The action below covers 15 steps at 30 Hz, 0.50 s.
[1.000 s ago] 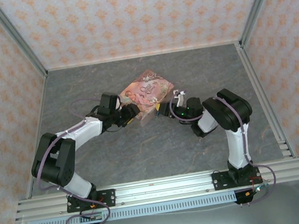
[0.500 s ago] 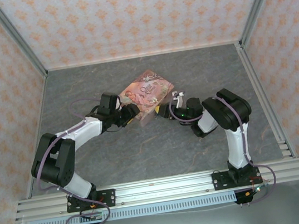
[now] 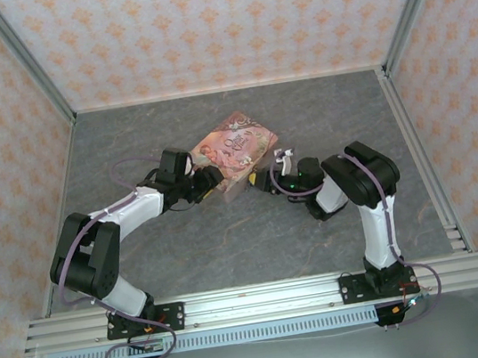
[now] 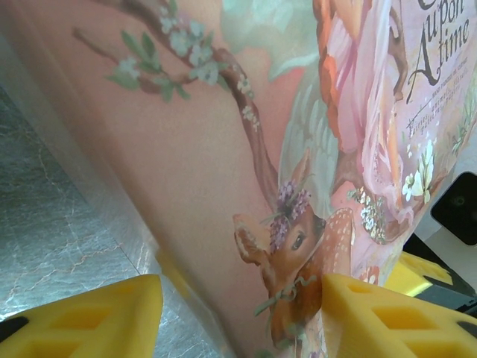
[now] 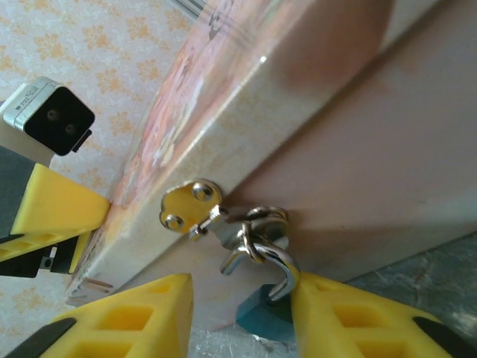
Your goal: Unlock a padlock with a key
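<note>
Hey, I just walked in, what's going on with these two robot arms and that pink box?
The left hand has its fingers on both sides of the pink box at its near corner, apparently holding it steady on the table. The right hand is open right at the box's metal clasp, with the small blue padlock hanging between its fingers. The shackle is hooked through the clasp, but the padlock is already unlocked.
</note>
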{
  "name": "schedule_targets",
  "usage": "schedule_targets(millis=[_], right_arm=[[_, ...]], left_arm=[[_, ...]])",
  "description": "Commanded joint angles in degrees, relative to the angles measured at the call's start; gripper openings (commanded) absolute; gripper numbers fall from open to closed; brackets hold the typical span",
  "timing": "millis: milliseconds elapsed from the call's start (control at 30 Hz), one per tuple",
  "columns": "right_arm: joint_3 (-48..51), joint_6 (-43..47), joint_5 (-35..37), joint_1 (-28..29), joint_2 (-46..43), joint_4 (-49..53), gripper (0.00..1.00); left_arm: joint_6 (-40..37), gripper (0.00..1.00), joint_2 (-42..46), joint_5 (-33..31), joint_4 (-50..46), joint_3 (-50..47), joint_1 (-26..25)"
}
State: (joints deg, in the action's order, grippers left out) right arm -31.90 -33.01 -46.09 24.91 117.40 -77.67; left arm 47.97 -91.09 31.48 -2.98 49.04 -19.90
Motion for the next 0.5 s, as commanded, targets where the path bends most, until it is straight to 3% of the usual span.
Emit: schedule_targets(millis=[0, 467], right_arm=[[1.13, 1.59, -1.1, -0.46, -2.09, -2.56, 0.36], [0.61, 1.2, -0.44, -0.85, -2.42, -0.69, 0.08]], left_arm=[[-1.38, 0.57, -0.94, -3.53, -9.42, -1.37, -0.67], [-1.65, 0.57, -0.65, -3.62, -10.03, -0.74, -0.67]])
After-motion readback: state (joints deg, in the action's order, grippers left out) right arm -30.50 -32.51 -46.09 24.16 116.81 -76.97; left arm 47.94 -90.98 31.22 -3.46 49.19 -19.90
